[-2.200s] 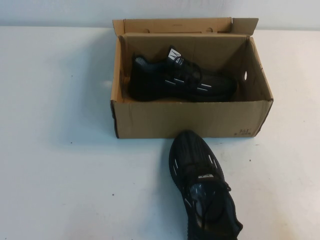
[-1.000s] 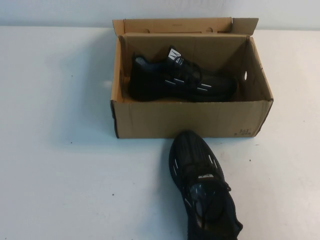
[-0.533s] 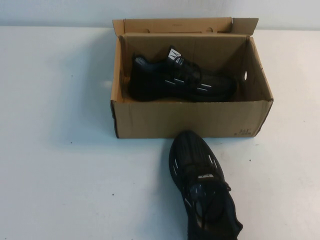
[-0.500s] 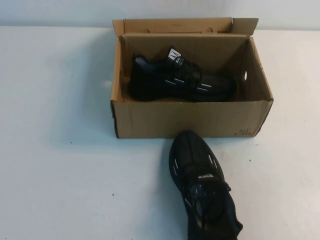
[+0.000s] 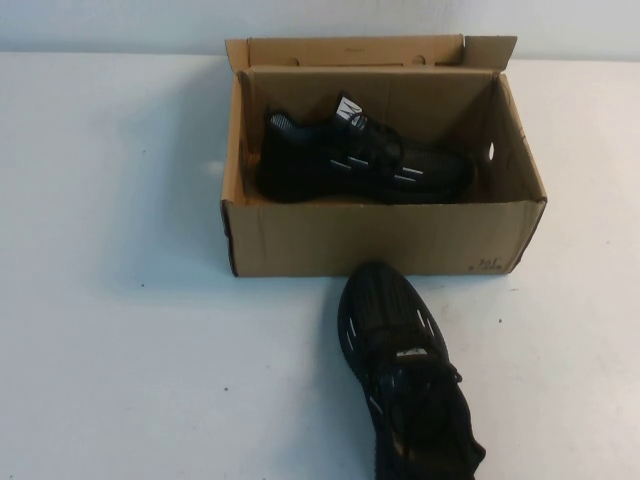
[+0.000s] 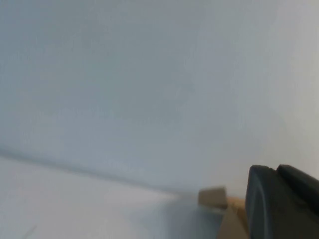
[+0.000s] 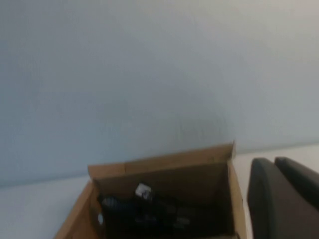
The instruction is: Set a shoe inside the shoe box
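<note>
2 black sneakers and 1 cardboard box sit on a plain white surface [image 5: 130, 330], matte and lightly speckled, that runs back to a pale grey-white wall [image 5: 110, 25]. The wall fills most of both wrist views.

The shoe box [image 5: 385, 240] is brown corrugated cardboard, rectangular, open at the top with short flaps standing up along its far edge. An oval hole shows in its right end, and small dark print sits at the near right corner of its front wall. Inside it, a second sneaker [image 5: 360, 160] lies lengthwise along the floor of the box, toe toward the robot's right, white tongue tag and white dash marks showing against the dark mesh.

The shoe [image 5: 400, 370] rests outside on the surface, just in front of the box's near wall, right of centre, its rounded toe pointing at the box and close to it, its heel running off the near edge of the high view. Its upper is black mesh with short white dashes and dark laces.

Neither arm appears in the high view. The left gripper [image 6: 284, 204] shows only as a dark rounded block beside a corner of the box. The right gripper [image 7: 284, 199] shows likewise, beside the open box. For both, whether the fingers are spread or closed cannot be told; nothing is seen in them.
</note>
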Motion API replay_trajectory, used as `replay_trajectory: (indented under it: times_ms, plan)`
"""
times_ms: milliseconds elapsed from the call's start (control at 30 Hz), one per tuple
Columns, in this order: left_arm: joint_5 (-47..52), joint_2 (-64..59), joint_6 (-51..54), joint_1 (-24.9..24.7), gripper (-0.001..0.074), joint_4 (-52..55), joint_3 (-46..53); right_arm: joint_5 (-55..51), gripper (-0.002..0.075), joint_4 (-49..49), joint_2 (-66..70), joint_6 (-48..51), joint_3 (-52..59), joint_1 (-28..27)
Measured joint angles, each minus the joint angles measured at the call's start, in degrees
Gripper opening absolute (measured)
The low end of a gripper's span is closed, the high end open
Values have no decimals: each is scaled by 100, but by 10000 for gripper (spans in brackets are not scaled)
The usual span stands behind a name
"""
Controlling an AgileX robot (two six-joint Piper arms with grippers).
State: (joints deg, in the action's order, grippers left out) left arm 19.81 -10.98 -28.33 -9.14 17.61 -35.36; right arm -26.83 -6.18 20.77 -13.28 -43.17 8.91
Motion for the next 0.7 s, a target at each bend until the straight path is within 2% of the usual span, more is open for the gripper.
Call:
replay_trajectory:
  times_ms: [133,267,467,567,700]
  plan:
    - [1076,-74,26,0,-3,-139,117,-638,-16,-458,261,118,22,0]
    - [1811,-74,50,0,-3,-812,140,-1406,-16,-1156,497,291,118,0]
    - [2269,-74,1033,0,-3,-1822,140,-2149,-16,-2522,1080,1937,-261,0]
    - [2421,-74,1624,0,-3,-2295,140,-2688,-16,-2726,1560,2267,-817,0]
    - [2629,-226,1877,0,-3,-2572,140,-3554,-16,-2687,2390,2422,-1527,0]
